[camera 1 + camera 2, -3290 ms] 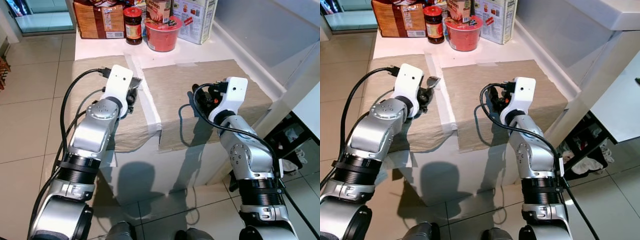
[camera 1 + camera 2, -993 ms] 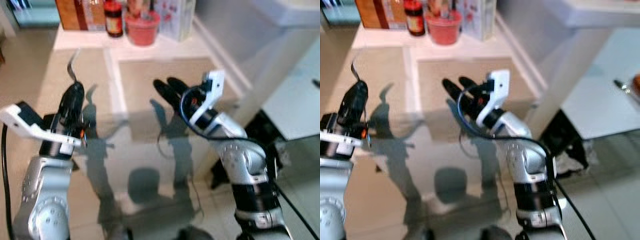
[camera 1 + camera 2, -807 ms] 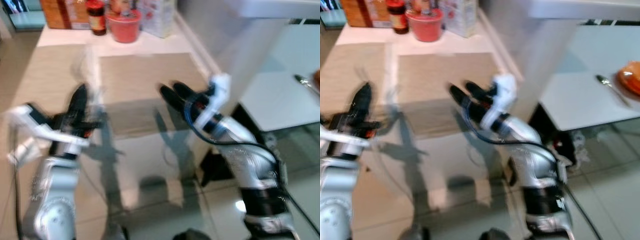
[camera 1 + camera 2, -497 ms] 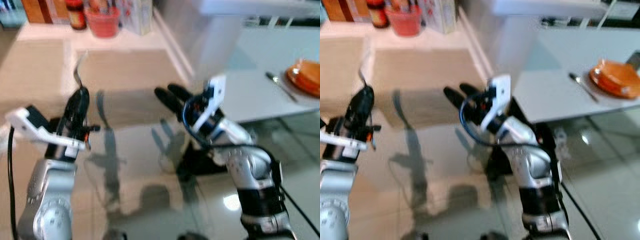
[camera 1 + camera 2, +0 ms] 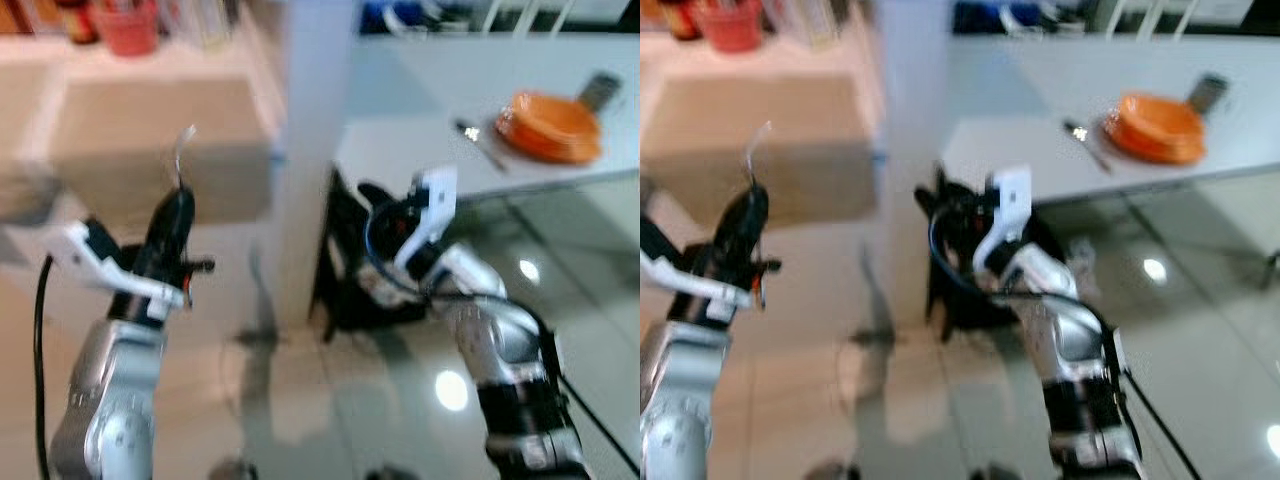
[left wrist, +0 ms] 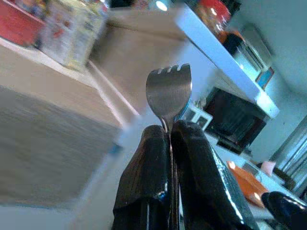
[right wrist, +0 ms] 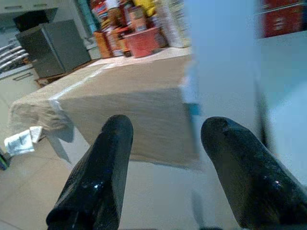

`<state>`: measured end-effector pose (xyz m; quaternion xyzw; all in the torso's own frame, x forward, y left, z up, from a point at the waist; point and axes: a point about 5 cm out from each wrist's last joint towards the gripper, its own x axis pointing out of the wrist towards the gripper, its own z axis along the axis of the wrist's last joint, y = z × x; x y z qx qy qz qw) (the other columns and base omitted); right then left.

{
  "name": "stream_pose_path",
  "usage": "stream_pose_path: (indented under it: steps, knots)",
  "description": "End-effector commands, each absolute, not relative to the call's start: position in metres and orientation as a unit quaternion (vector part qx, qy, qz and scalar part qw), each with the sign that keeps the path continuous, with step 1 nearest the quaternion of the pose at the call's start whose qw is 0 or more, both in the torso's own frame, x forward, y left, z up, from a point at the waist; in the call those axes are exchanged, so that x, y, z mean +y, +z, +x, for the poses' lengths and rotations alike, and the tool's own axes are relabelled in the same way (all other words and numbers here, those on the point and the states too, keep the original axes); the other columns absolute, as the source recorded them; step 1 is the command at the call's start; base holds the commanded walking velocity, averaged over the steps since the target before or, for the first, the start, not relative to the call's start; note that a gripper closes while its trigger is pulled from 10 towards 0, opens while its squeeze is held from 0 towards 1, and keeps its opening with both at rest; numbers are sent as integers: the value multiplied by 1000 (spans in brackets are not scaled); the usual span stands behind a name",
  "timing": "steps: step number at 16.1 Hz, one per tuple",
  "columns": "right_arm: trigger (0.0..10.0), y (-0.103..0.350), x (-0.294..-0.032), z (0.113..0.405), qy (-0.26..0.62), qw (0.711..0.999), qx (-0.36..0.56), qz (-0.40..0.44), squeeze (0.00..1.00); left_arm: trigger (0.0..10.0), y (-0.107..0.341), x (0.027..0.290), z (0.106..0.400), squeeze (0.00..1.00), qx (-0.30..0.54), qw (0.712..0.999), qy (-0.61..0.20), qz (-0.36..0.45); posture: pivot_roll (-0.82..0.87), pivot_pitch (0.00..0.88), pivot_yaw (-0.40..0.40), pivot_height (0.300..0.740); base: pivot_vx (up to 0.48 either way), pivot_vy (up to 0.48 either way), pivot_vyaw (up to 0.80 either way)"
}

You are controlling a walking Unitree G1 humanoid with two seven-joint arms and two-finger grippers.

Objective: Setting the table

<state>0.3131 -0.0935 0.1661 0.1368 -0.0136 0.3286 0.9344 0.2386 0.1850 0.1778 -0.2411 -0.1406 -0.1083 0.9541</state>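
Left wrist view is showing the left gripper [image 6: 169, 143] pinching a fork [image 6: 168, 89] upright in closed jaws. Right gripper [image 7: 168, 143] is hanging wide open, carrying nothing. On the grey surface [image 5: 420, 150], an orange plate [image 5: 548, 126] and probably a spoon [image 5: 480, 141] are already lying; the fork is awaiting placement.

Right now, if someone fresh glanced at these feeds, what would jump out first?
The fork pinched upright in the left claw, tines up, held out over the floor. Next, the stack of orange plates on the grey table ahead to the right, with a spoon lying beside it. The right claw is open and holds nothing.
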Motion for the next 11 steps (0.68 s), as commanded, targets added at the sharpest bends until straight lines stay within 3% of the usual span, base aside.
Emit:
stream_pose_path:
  steps: [1,7,10,11]
  knots:
    - [10000,158,-103,316,301,945,1,128,0,10000,178,176,240,0,-137,953,-126,-238,-53,82,-22,740,0,-469,788]
    - [10000,149,-108,323,255,960,10,112,0,10000,172,161,247,0,-116,962,-135,-206,-51,75,-25,740,0,-469,783]
    - [10000,147,-112,328,217,970,17,106,0,10000,168,162,251,0,-104,969,-118,-191,-51,80,-24,740,0,0,0]
    - [10000,142,-114,331,188,977,37,89,0,10000,168,161,250,0,-101,973,-126,-166,-54,81,-20,740,480,0,-594]
